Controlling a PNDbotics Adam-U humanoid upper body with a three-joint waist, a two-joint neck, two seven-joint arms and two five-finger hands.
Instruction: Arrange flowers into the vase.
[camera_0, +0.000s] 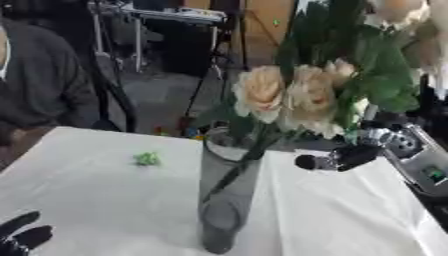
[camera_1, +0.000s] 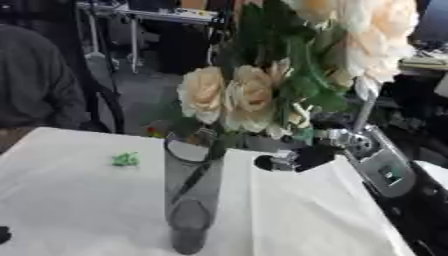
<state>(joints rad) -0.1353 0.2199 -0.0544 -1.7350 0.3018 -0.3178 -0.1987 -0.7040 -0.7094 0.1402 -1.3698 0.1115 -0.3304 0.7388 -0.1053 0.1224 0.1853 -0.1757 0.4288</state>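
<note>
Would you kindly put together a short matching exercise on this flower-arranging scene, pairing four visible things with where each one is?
Things:
1. vase
2. cream flowers
3. small green scrap
4. left hand

Places:
A. lying on the white cloth, left of the vase
B. lower left corner of the left eye view, idle
C. standing upright on the white tablecloth
D. blooms above the vase rim, stems down inside it

Pairs: 1-C, 2-D, 3-A, 4-B
</note>
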